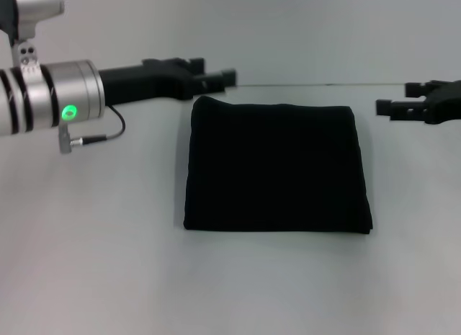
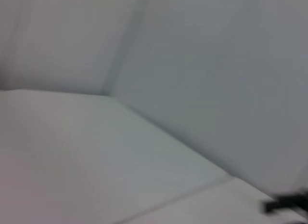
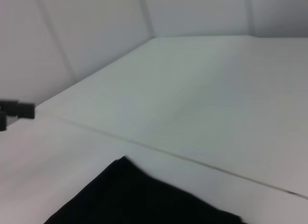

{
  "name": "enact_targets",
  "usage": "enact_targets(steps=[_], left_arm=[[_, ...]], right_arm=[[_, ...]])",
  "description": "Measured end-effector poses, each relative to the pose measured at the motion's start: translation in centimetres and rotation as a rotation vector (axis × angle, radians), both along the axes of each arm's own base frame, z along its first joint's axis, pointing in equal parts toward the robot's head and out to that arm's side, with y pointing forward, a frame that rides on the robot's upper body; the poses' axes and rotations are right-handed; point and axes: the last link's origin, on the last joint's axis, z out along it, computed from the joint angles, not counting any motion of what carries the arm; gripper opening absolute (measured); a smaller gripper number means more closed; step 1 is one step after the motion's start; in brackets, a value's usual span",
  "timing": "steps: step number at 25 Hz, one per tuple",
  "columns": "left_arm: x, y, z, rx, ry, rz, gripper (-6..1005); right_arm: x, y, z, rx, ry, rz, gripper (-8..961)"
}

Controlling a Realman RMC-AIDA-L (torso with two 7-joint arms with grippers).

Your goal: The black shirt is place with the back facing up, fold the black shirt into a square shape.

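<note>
The shirt (image 1: 277, 168) lies folded into a near-square in the middle of the desk (image 1: 94, 263), nothing on it. The left gripper (image 1: 225, 77) hangs by its far left corner, the right gripper (image 1: 385, 106) off its far right corner, both clear of the cloth. I cannot tell whether either's jaws are released or clenched; no lettering shows.

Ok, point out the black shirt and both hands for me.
black shirt (image 1: 277, 169), head view, middle of the folded cloth
left hand (image 1: 216, 78), head view, between its fingertips
right hand (image 1: 392, 106), head view, between its fingertips
</note>
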Motion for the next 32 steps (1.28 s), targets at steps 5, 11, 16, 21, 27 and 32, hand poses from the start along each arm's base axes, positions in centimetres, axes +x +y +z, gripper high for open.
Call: enact_targets(steps=[5, 11, 16, 21, 27, 32], left_arm=[[0.4, -1.7, -1.1, -0.048, 0.130, -0.217, 768], [0.4, -2.3, -3.9, -0.133, 0.356, -0.334, 945], [0.6, -2.1, -4.5, -0.144, 0.426, -0.346, 947], [0.3, -2.2, -4.5, -0.146, 0.428, -0.340, 947], [0.2, -2.2, -4.5, -0.146, 0.429, -0.338, 947], [0.1, -2.3, -4.5, -0.149, 0.429, -0.337, 947]], right_arm=[[-1.7, -0.1, -1.2, -0.076, -0.089, 0.131, 909], [-2.9, -0.6, -2.3, -0.185, -0.178, 0.202, 909], [-2.8, -0.5, -3.4, -0.237, -0.251, 0.170, 909], [-2.9, -0.6, -4.1, -0.242, -0.261, 0.166, 910], [-3.1, -0.5, -4.2, -0.239, -0.262, 0.168, 910], [-3.1, -0.5, -4.2, -0.239, -0.261, 0.168, 910]])
